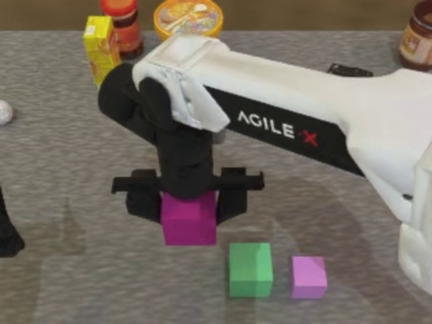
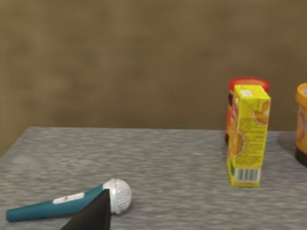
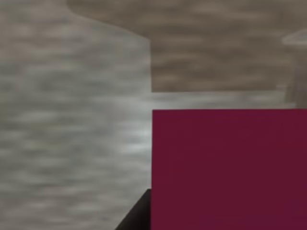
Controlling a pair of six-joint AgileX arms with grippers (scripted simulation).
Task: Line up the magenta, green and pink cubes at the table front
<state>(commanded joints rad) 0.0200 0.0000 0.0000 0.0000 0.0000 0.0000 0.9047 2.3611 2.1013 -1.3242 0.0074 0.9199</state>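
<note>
The magenta cube [image 1: 190, 219] sits between the black fingers of my right gripper [image 1: 189, 201], which is shut on it, one finger against each side. My right arm reaches in from the right of the table. In the right wrist view the magenta cube [image 3: 229, 168] fills the lower right, with one dark finger [image 3: 138, 216] pressed to its edge. I cannot tell whether it rests on the table [image 1: 67, 175] or hangs just above it. The green cube [image 1: 250, 270] lies to its front right, and the pink cube [image 1: 309, 277] just right of the green one. My left gripper [image 1: 7, 235] is parked at the far left edge.
Along the back stand a tall yellow carton [image 1: 100, 42], a red-lidded jar [image 1: 123, 23], an orange tub [image 1: 187, 17] and a brown jar [image 1: 417, 40] at the right. A teal microphone [image 2: 72, 201] lies at the left, its white head [image 1: 3, 111] showing from above.
</note>
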